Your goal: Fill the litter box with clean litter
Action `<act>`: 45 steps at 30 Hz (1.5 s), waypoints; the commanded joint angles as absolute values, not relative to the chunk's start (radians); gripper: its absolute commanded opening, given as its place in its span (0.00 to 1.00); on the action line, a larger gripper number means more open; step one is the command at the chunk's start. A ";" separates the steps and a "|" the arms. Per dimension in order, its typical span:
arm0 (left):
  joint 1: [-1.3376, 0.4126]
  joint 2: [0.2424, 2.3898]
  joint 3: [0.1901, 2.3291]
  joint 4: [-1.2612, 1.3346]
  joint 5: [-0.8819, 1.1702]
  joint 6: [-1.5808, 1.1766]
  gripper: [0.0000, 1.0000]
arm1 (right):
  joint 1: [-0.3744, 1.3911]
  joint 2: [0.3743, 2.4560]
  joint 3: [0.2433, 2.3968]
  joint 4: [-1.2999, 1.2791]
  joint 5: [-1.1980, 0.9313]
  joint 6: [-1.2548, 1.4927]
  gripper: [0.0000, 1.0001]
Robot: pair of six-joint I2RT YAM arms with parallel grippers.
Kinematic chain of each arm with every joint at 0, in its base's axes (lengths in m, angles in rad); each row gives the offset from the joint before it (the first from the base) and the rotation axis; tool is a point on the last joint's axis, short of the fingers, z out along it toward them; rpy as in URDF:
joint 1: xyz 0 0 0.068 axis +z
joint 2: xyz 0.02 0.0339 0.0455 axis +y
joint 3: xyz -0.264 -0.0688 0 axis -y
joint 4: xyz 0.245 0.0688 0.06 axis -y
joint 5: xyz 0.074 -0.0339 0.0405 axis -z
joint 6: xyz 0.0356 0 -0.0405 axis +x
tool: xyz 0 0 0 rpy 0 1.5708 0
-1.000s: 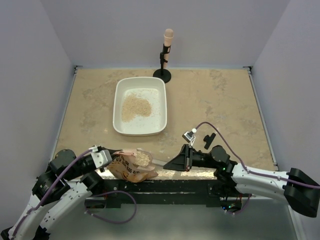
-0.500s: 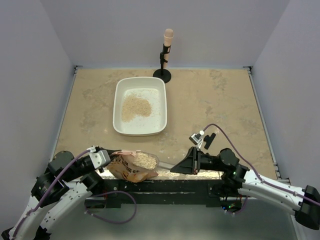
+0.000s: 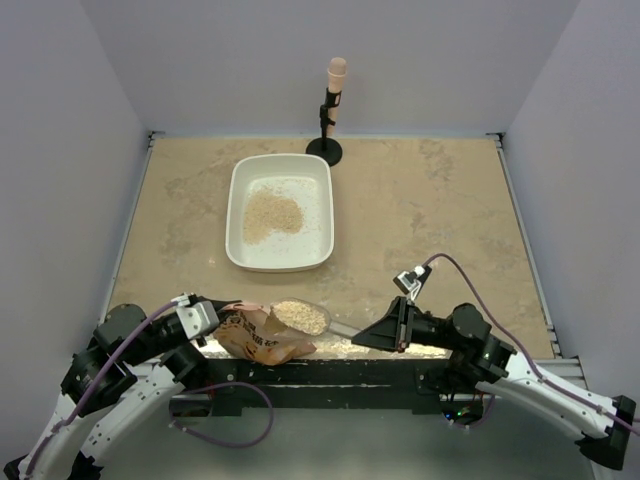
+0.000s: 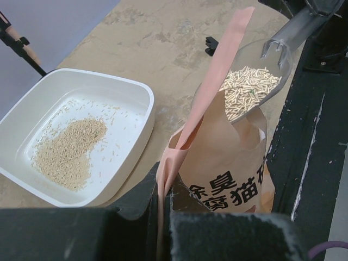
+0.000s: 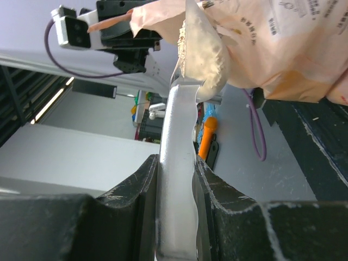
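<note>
Litter box [image 3: 316,240] sits on the worktop [image 3: 430,210] toward the back, a bit left of centre. There's a loose pile of clean litter [image 3: 271,214] in its left-middle part, plus stray granules scattered over the rest of the floor. Lots of white bottom showing atm. Just beside its far right corner is a small black stand [image 3: 330,112] w/ a pinkish-tan cylinder on top.

Near edge, btw the two arms: a crinkly orange-pink bag [image 3: 262,338] w/ black printing, mouth open and facing up.

- Left jaws: pinched tight on the pink top flap of the bag, holding it upright.
- Right jaws: clamped on the grey handle of a scoop [image 3: 303,317], handle squeezed btw both sides.

The scoop bowl is right at the bag's mouth, roughly level, and heaped w/ more clean litter. In the left wrist view the pellets look long and pale. Can't tell if the bowl touches the bag's edge or hangs just over it.

Scoop & bag are well apart from the litter box, which is further back on the worktop.
</note>
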State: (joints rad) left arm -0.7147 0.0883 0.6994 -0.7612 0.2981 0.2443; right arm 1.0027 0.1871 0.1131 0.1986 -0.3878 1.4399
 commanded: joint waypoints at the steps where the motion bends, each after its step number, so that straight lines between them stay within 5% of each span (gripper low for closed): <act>1: -0.713 0.075 0.758 -0.506 0.282 0.222 0.00 | 1.002 0.176 0.204 0.126 -0.293 1.436 0.00; 17: -0.712 0.066 0.741 -0.518 0.325 0.229 0.00 | 0.917 0.503 0.371 0.238 -0.051 1.381 0.00; 28: -0.713 0.051 0.770 -0.540 0.342 0.235 0.00 | 0.668 1.142 0.595 0.506 -0.227 1.264 0.00; 36: -0.712 0.052 0.779 -0.543 0.327 0.227 0.00 | 0.644 1.373 1.064 -0.066 -0.298 1.137 0.00; 45: -0.710 0.068 0.815 -0.558 0.321 0.225 0.00 | 0.558 1.471 1.319 -0.500 -0.311 1.036 0.00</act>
